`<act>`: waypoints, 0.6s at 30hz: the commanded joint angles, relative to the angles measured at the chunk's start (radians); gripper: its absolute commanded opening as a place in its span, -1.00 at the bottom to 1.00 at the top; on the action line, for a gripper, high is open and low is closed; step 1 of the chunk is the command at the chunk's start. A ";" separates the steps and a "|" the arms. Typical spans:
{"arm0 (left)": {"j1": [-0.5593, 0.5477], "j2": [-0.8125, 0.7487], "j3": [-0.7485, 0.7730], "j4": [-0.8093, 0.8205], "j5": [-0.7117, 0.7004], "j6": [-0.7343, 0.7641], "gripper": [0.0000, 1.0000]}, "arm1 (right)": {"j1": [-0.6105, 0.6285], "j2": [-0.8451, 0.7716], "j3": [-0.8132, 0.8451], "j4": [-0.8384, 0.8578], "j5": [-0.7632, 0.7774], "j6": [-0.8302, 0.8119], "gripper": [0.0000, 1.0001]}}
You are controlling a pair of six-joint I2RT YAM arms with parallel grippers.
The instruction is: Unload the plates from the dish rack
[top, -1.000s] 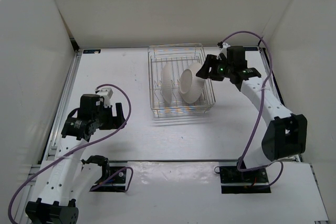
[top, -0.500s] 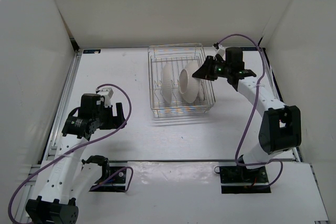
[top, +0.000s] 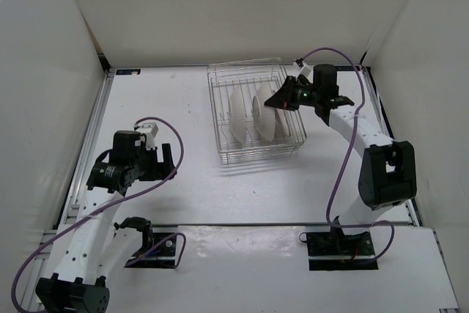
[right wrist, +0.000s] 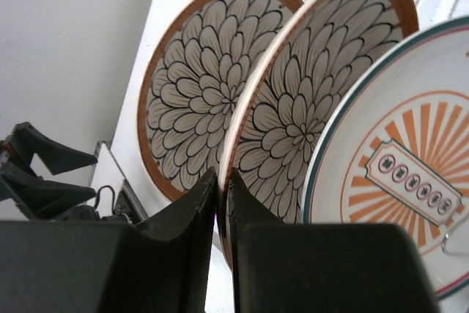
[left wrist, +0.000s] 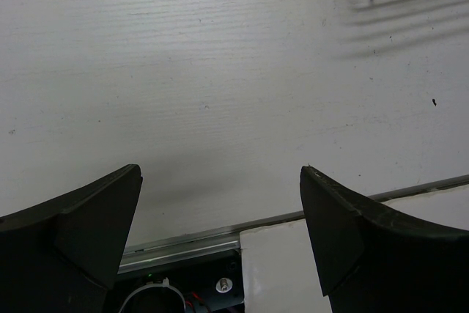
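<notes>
The rim of the middle plate is being pinched by the right gripper, its fingers narrowed to a thin slot, presumably so the plate can be lifted straight out of its dividers. Three plates are being held upright in the dish rack near the desk's far edge. A second petal plate is standing on one side and a pale plate on the other. The left gripper is being held wide open and empty near the left edge.
</notes>
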 commanded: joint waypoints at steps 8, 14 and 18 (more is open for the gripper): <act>-0.001 -0.008 0.035 -0.007 0.005 0.008 1.00 | -0.002 0.061 0.053 0.170 -0.105 0.079 -0.92; -0.002 -0.011 0.035 -0.009 0.004 0.008 1.00 | 0.000 0.058 0.083 0.170 -0.126 0.096 -1.00; -0.001 -0.014 0.034 -0.012 0.001 0.008 1.00 | 0.000 0.044 0.126 0.165 -0.142 0.121 -1.00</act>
